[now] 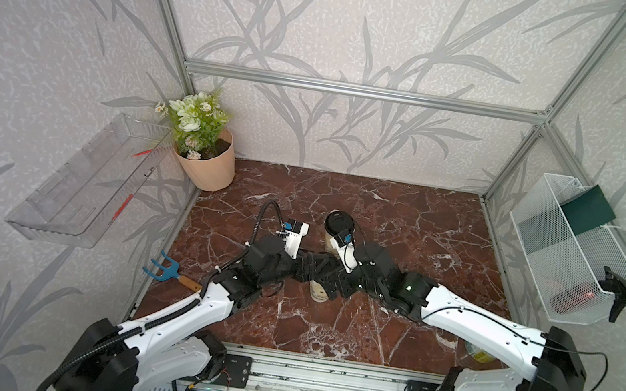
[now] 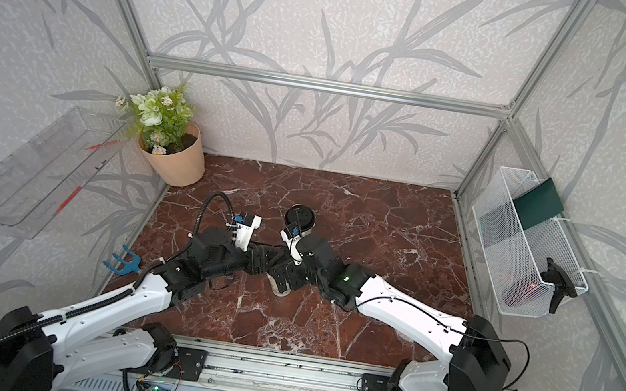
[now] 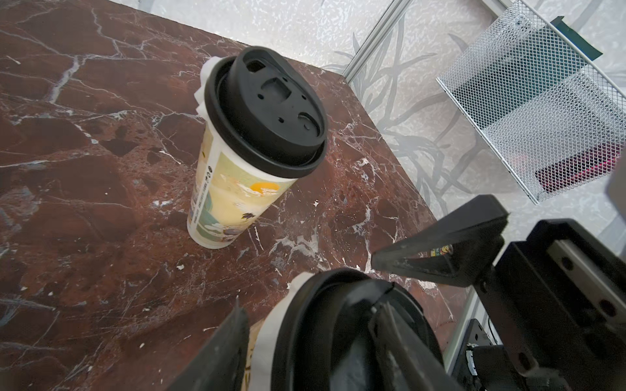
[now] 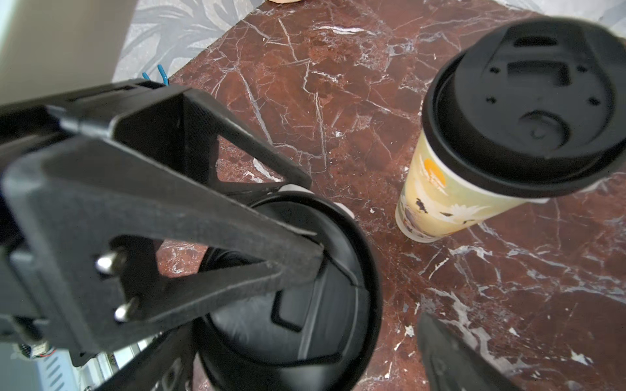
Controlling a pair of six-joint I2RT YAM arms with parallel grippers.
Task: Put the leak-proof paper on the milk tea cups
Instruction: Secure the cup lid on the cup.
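Both cups stood upright on the marble table (image 1: 415, 228), each already lidded.

Far cup (image 3: 237, 189): mid-table, clear of both arms. Far lid (image 3: 271, 111), black, was seated square. Far paper (image 3: 204, 86) sat trapped under it, with only a white edge poking out past the lid rim on one side.

Near cup (image 1: 318, 292): closer to the front rail, and in both top views buried under the two wrists with only the base showing. Near lid (image 4: 288, 304) was on. Near paper (image 3: 271, 335) was sandwiched between lid and cup mouth, a white edge showing round part of the rim.

Left gripper (image 3: 305, 304): jaws roughly half apart. One finger hung down outside the paper edge beside the cup wall, the other lay over the top of the near lid. No clamp on the rim was visible, and I couldn't tell if either finger pressed down.

Right gripper (image 4: 298, 325): jaws wide, coming in over the near lid from the opposite side. Bare table showed between the lid and one finger, and it held nothing.

Elsewhere: flower pot (image 1: 208, 164) in the far left corner, blue rake (image 1: 166, 267) at the left edge beside the left arm, mesh basket (image 1: 572, 252) on the right wall, clear tray (image 1: 82, 179) on the left wall.
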